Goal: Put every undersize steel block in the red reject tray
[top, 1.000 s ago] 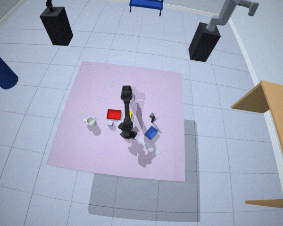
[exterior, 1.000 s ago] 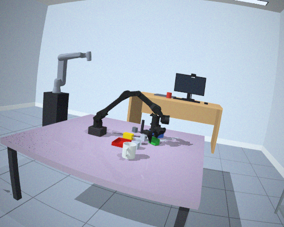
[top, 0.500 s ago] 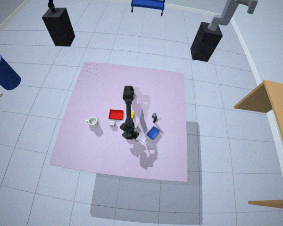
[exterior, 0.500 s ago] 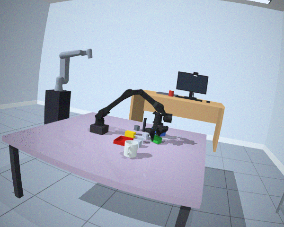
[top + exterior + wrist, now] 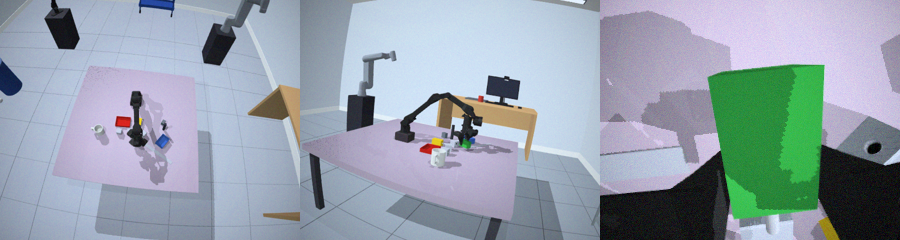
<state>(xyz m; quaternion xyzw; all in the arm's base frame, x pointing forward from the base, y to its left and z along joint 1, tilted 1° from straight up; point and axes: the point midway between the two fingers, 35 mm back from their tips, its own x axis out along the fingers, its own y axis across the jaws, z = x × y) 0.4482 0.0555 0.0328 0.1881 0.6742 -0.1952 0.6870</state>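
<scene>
My gripper [image 5: 137, 142] [image 5: 465, 140] [image 5: 764, 147] is shut on the green gauge [image 5: 466, 144] [image 5: 770, 140], low over the table. The gauge's pale pin [image 5: 772, 224] points at a steel block [image 5: 750, 232] at the bottom of the wrist view. Whether the tip is in its hole cannot be told. In the exterior view a steel block [image 5: 454, 143] stands close beside the gauge. Another steel block [image 5: 119, 131] [image 5: 446, 151] [image 5: 854, 145] with a dark round hole stands near the red tray [image 5: 123, 122] [image 5: 427, 149]. No block shows in the tray. The arm hides part of the group.
A yellow block [image 5: 140, 121] [image 5: 437, 141] lies near the red tray. A white mug [image 5: 98, 129] [image 5: 438, 157] stands to one side. On the other are a blue tray [image 5: 162, 141], a black cylinder [image 5: 164, 127] [image 5: 452, 131], a small grey block [image 5: 163, 122] [image 5: 444, 135] and a pale strip [image 5: 162, 156].
</scene>
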